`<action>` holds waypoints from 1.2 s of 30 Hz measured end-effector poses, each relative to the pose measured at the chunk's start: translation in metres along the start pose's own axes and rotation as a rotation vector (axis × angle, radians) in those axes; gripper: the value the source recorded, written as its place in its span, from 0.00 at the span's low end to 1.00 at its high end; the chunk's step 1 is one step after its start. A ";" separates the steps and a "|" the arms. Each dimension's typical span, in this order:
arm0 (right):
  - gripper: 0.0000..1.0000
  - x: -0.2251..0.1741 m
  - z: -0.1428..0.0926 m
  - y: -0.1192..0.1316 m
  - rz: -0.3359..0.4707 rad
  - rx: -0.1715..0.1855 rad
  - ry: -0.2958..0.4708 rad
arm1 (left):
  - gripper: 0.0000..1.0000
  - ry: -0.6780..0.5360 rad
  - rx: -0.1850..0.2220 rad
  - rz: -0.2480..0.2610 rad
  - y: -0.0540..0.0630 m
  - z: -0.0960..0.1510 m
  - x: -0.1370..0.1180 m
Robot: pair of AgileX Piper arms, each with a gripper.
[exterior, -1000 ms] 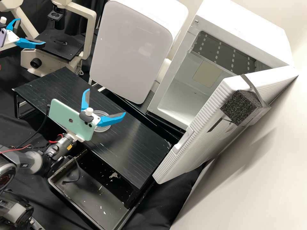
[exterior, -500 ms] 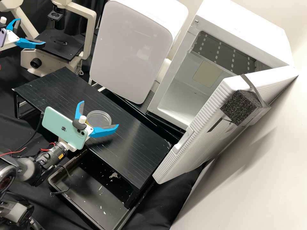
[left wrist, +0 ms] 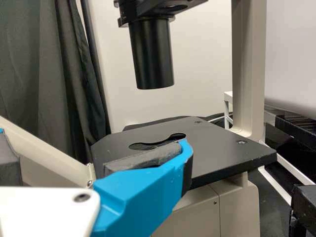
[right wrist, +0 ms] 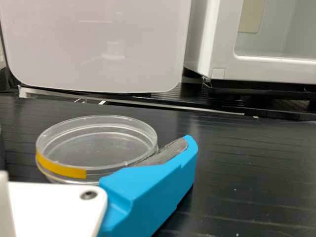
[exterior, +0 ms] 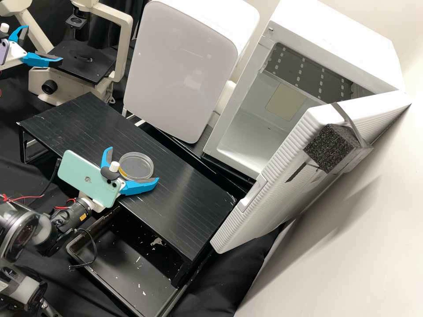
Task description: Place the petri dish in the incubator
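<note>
In the high view, the right gripper [exterior: 133, 164] stands open at the near side of the clear petri dish [exterior: 137, 167], which lies flat on the black raised platform [exterior: 176, 207]. The right wrist view has the dish [right wrist: 98, 145], with yellow tape on its rim, between the open fingers of the right gripper [right wrist: 96, 143]; whether they touch it I cannot tell. At the microscope, the left gripper [exterior: 43, 44] is open and holds nothing. Past the open left gripper [left wrist: 94, 148] is the microscope stage. The white incubator [exterior: 246, 105] has its door [exterior: 269, 180] open.
A white closed-front box [exterior: 180, 70] is behind the platform, left of the incubator. The microscope stage [exterior: 81, 59] is at the upper left. A dark tray [exterior: 128, 277] sits below the platform's near edge, and black foam [exterior: 330, 147] is strapped to the incubator door.
The right gripper has moved down and left in the high view, from over the dish to its near side, uncovering it. The left gripper and the dish have stayed where they were.
</note>
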 end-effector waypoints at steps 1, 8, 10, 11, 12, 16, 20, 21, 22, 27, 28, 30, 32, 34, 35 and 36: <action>1.00 0.000 0.001 0.000 0.001 -0.003 -0.004 | 1.00 0.000 0.000 0.000 0.000 0.000 0.000; 0.00 0.002 0.005 0.003 0.015 -0.009 -0.006 | 1.00 0.000 0.000 0.000 0.000 0.000 0.000; 0.00 0.003 0.005 0.003 0.012 -0.012 -0.007 | 1.00 0.000 0.000 0.000 0.000 0.000 0.000; 0.00 0.003 0.005 0.003 0.012 -0.012 -0.007 | 1.00 0.000 0.000 0.000 0.000 0.000 0.000; 0.00 0.003 0.005 0.003 0.012 -0.012 -0.007 | 1.00 0.000 0.000 0.000 0.000 0.000 0.000; 0.00 0.005 0.004 0.003 0.012 -0.011 0.001 | 1.00 0.000 0.000 0.000 0.000 0.000 0.000; 0.00 0.006 0.004 0.000 -0.007 -0.012 0.004 | 1.00 0.000 0.000 0.000 0.000 0.000 0.000; 0.00 0.006 0.005 0.000 -0.009 -0.013 0.002 | 1.00 0.000 0.000 0.000 0.000 0.000 0.000; 0.00 0.006 0.005 0.000 -0.010 -0.014 0.004 | 1.00 0.000 0.000 0.000 0.000 0.000 0.000; 0.00 0.009 0.005 0.000 -0.017 -0.001 0.010 | 1.00 0.000 0.000 0.000 0.000 0.000 0.000; 0.00 0.010 0.005 0.000 -0.017 0.000 0.009 | 1.00 0.000 0.000 0.000 0.000 0.000 0.000; 0.00 0.010 0.005 -0.001 -0.019 0.001 0.007 | 1.00 0.000 0.000 0.000 0.000 0.000 0.000; 0.00 0.011 0.005 -0.001 -0.018 0.002 0.009 | 1.00 0.000 0.000 0.000 0.000 0.000 0.000; 0.00 0.011 0.005 -0.001 -0.018 0.002 0.008 | 1.00 0.000 0.000 0.000 0.000 0.000 0.000; 0.00 0.012 0.005 -0.001 -0.019 0.002 0.007 | 1.00 0.000 0.000 0.000 0.000 0.000 0.000; 0.00 0.012 0.005 -0.001 -0.022 0.003 0.005 | 1.00 0.000 0.000 0.000 0.000 0.000 0.000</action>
